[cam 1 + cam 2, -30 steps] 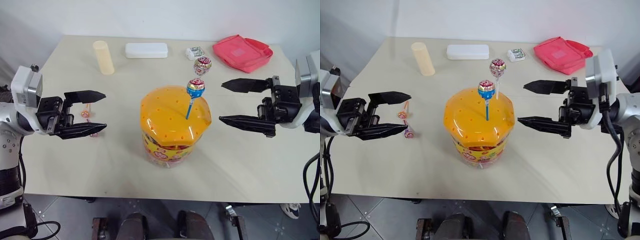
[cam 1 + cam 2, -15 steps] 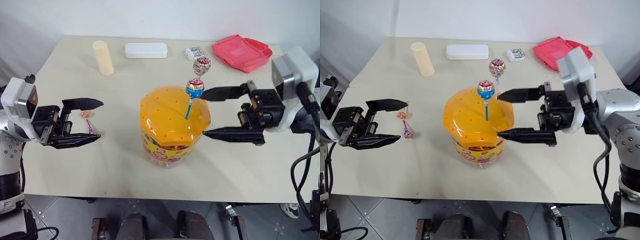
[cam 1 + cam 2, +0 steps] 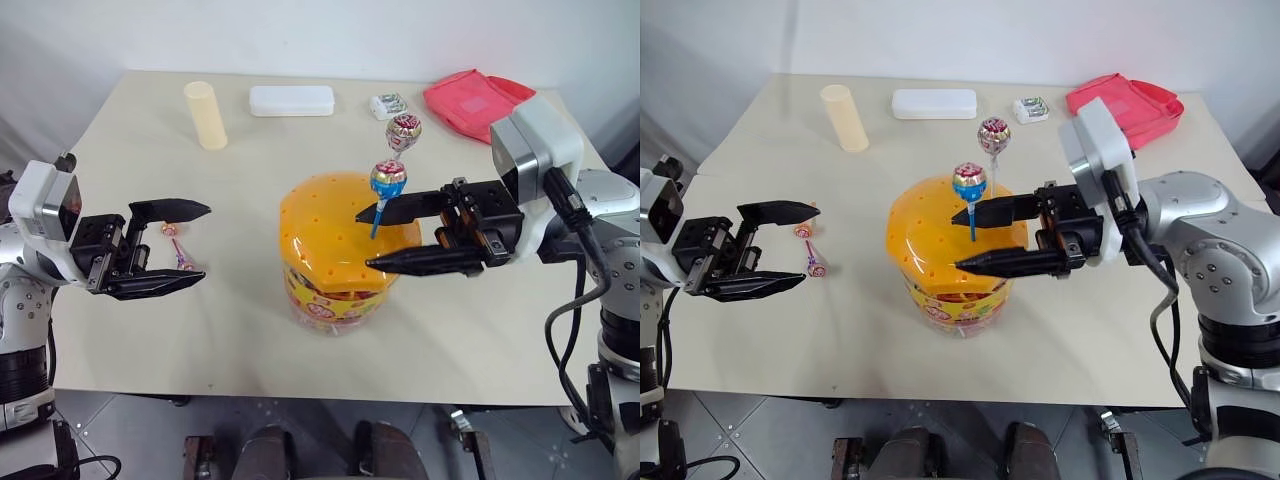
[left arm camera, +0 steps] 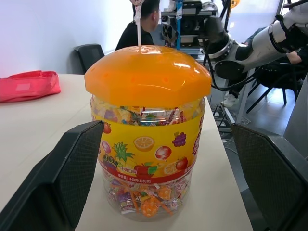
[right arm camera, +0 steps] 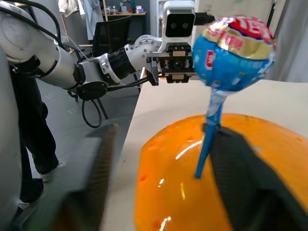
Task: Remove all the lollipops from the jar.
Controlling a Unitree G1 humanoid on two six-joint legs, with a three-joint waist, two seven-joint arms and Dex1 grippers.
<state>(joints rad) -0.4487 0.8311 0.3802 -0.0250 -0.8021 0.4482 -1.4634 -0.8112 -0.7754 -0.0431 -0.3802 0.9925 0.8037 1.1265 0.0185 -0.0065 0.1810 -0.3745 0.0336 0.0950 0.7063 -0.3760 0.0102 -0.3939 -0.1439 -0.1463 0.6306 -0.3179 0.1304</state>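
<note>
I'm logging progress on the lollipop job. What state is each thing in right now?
Jar: upright, orange lid on.
Blue lollipop: standing in the lid, stick between the right hand's fingers.
Pink-silver lollipop: standing in the lid.
Two lollipops: lying on the table.
Right hand: closing, grip unclear.
Left hand: open, empty.

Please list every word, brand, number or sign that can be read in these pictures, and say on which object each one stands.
Little can be read with certainty.
Large clear plastic jar with orange domed lid: its yellow fruit label carries two lines of small print, "什锦口味" and below it the net content, only partly readable.
Blue-and-red wrapped lollipop on a blue stick: white lettering on the red band, not legible.
Pink-and-silver wrapped lollipop: pattern only, too small.
Small white packet on the table: print too small.
</note>
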